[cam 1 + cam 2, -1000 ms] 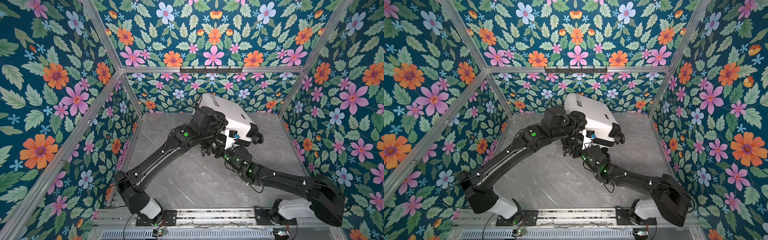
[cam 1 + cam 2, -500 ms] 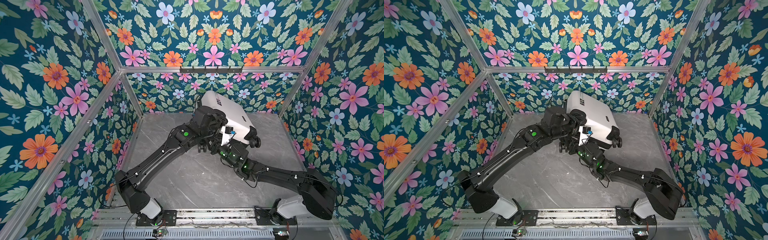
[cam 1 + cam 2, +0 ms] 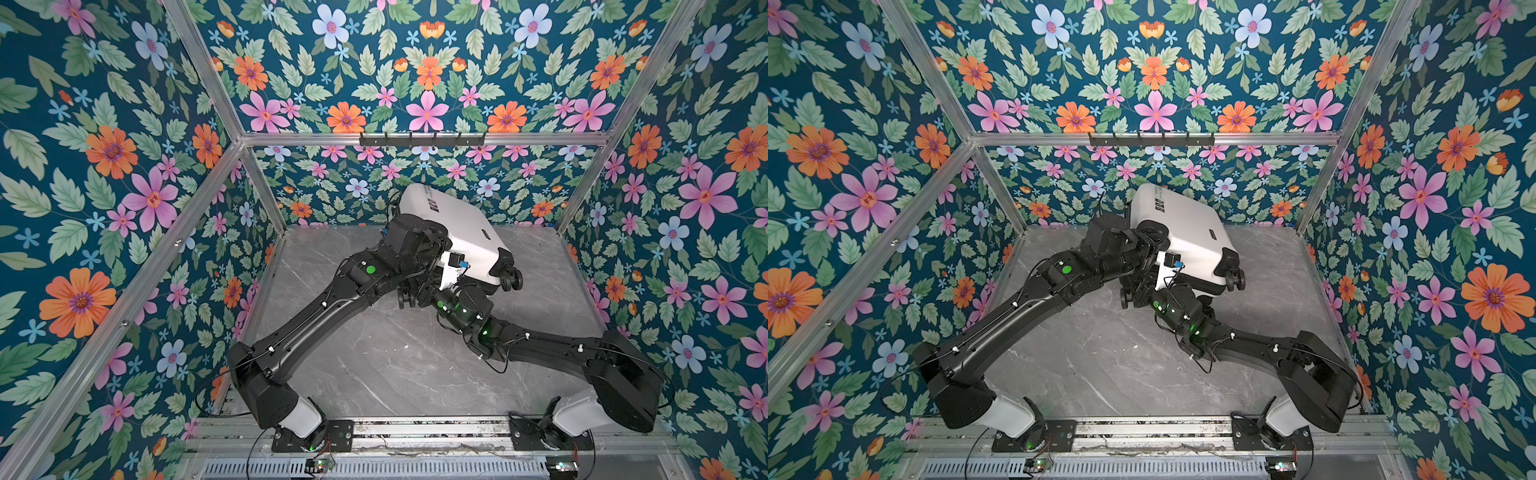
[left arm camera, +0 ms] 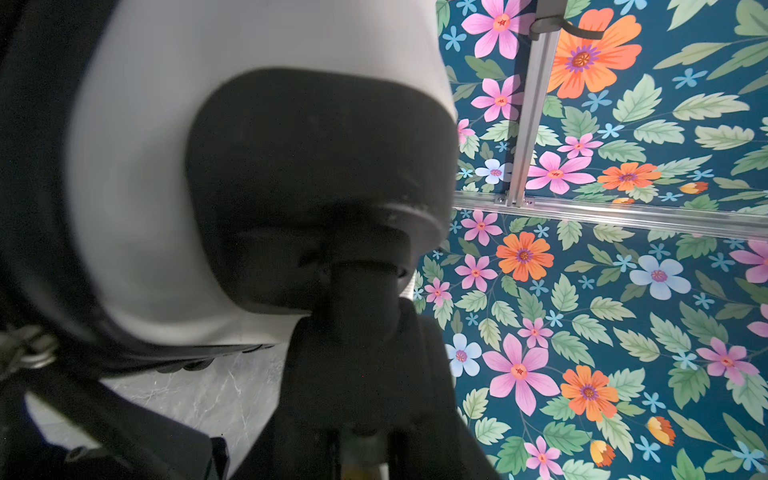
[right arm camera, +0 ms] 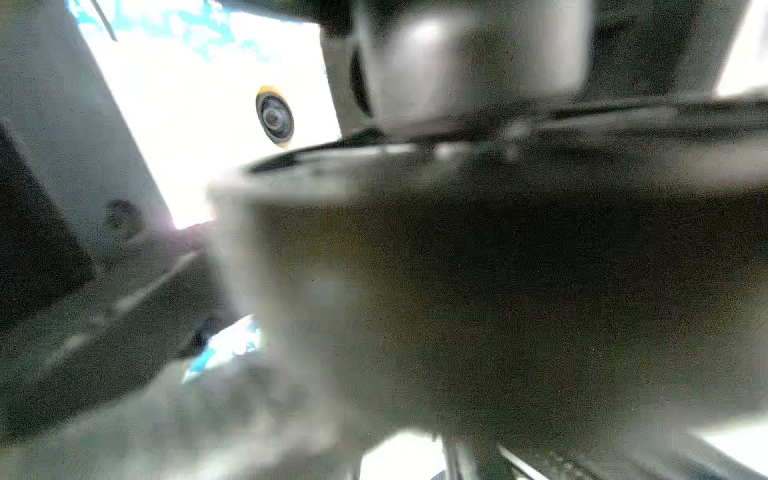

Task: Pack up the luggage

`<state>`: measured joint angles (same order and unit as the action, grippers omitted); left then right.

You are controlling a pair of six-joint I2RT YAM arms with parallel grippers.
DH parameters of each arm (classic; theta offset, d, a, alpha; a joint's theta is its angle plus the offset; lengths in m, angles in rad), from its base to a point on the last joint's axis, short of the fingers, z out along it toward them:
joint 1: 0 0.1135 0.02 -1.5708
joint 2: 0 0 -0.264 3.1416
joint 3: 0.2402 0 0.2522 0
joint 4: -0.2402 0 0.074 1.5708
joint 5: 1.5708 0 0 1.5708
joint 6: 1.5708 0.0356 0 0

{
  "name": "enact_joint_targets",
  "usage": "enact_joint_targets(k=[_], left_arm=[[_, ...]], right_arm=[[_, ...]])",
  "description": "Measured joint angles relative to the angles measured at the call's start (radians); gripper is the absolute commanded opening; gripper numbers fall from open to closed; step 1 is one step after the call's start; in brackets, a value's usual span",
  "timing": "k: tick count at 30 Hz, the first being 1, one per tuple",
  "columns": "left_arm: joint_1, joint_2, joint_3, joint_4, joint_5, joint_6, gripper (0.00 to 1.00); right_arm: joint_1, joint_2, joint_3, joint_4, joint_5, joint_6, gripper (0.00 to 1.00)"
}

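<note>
Luggage (image 3: 457, 226) tilts at far centre. Your left gripper (image 3: 415, 276) and right gripper (image 3: 430, 291) both sit at its near-left corner. The left is clamped on it. Can't tell if the right is apart or clamped: hidden, blurred.

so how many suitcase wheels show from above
2. A corner wheel sticks out on the right of the luggage; a second wheel shows by the two arms' wrists. Others may be hidden under shell or arms.
</note>
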<state>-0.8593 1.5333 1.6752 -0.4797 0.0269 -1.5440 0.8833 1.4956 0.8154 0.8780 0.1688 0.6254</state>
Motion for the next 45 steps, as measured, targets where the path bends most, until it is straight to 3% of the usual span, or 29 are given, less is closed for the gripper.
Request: enact_joint_targets(k=[12, 21, 45], left_arm=[[0.0, 0.0, 0.0, -0.004, 0.011, 0.0, 0.0], [0.0, 0.0, 0.0, -0.003, 0.016, 0.0, 0.0], [0.0, 0.0, 0.0, 0.002, -0.004, 0.005, 0.0]], right_arm=[[0.0, 0.003, -0.035, 0.034, 0.003, 0.048, 0.3], [0.011, -0.009, -0.019, -0.027, 0.067, 0.071, 0.29], [0.01, 0.005, 0.024, -0.116, 0.164, 0.085, 0.0]])
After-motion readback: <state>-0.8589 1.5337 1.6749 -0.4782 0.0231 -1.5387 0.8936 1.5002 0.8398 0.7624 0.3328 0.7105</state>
